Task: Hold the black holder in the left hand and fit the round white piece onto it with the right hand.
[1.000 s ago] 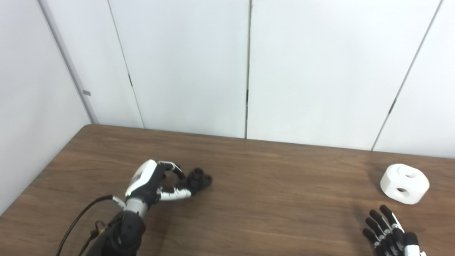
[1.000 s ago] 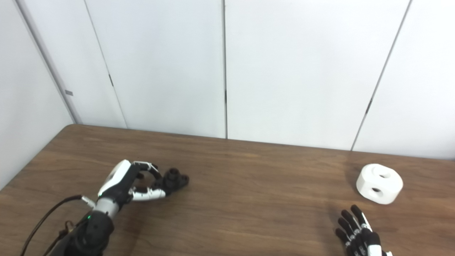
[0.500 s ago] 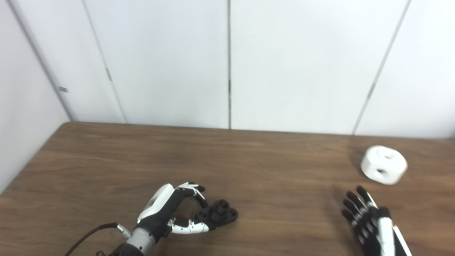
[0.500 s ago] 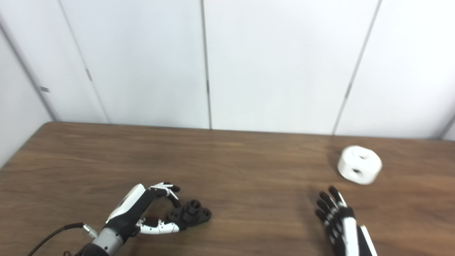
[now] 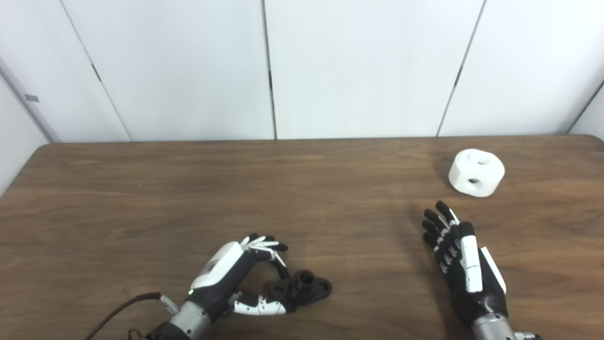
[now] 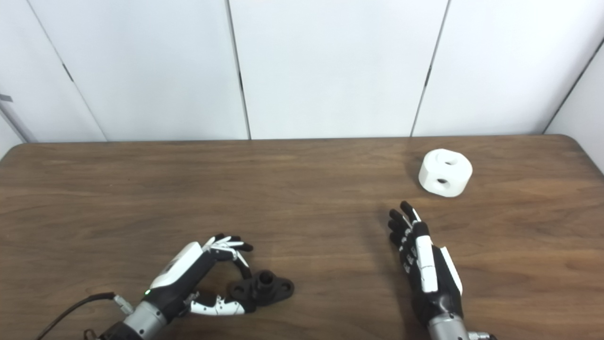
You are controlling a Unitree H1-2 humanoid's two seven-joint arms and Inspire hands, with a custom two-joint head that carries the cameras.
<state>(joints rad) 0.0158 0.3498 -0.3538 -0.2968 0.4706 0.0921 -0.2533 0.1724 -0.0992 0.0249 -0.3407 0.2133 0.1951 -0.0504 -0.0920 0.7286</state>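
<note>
The black holder [image 5: 306,288] lies on the brown table [image 5: 141,198] near the front, its short post pointing up. My left hand [image 5: 236,276] sits just left of it, fingers arched over and thumb underneath, their tips pinching the holder's left lobe. The round white piece [image 5: 475,172], with a hole on top and one in its side, rests at the back right. My right hand [image 5: 460,257] lies flat and open, fingers stretched toward the white piece, fingertips a short way in front and left of it. It holds nothing.
White wall panels [image 5: 358,66] stand right behind the table's far edge. The table's right rear corner [image 6: 573,139] lies close to the white piece. A black cable [image 5: 127,304] runs from my left wrist off the bottom edge.
The camera has swung right and tilted down, so the whole picture shifted. More of my right hand shows. My right hand keeps nearly the same place relative to the white piece, while my left hand and the holder have moved together to the front right.
</note>
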